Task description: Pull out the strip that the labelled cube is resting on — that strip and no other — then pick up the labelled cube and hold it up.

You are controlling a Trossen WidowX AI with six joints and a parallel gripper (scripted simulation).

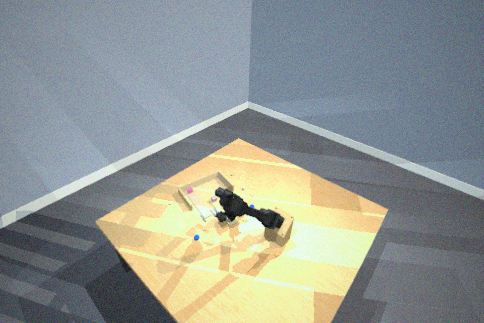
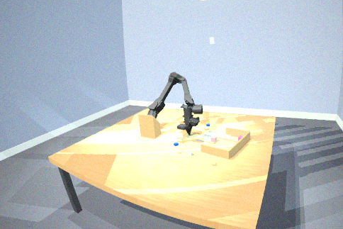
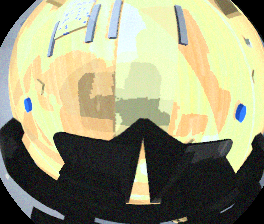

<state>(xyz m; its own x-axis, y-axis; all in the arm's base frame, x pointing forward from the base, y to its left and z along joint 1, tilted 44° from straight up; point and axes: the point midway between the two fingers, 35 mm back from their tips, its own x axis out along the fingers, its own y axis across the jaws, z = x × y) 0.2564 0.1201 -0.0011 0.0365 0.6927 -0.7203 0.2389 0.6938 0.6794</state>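
Note:
My gripper [image 1: 221, 217] [image 2: 189, 133] [image 3: 143, 122] is shut on the end of a pale strip, pointing down just above the table, between the robot's base and the walled frame. One pink cube [image 1: 189, 190] [image 2: 240, 137] is inside the frame near its far corner. Another, paler pink cube [image 1: 214, 199] [image 2: 213, 139] is nearer the gripper. Labels are too small to read, and neither cube shows in the wrist view. A pale strip with blue speckles [image 3: 75, 21] lies ahead of the fingers, between a grey bar [image 3: 53, 40] and a second grey bar [image 3: 90, 22]. What each cube rests on is unclear.
The wooden walled frame [image 1: 205, 178] [image 2: 216, 151] stands beyond the gripper. Blue discs lie on both sides: one [image 1: 196, 237] [image 2: 207, 125] [image 3: 28, 105] and another [image 1: 252, 206] [image 2: 176, 144] [image 3: 240, 113]. Two more grey bars [image 3: 115, 19] [image 3: 181, 25] lie ahead. A small white piece [image 1: 243, 189] [image 2: 190, 154] lies outside the frame.

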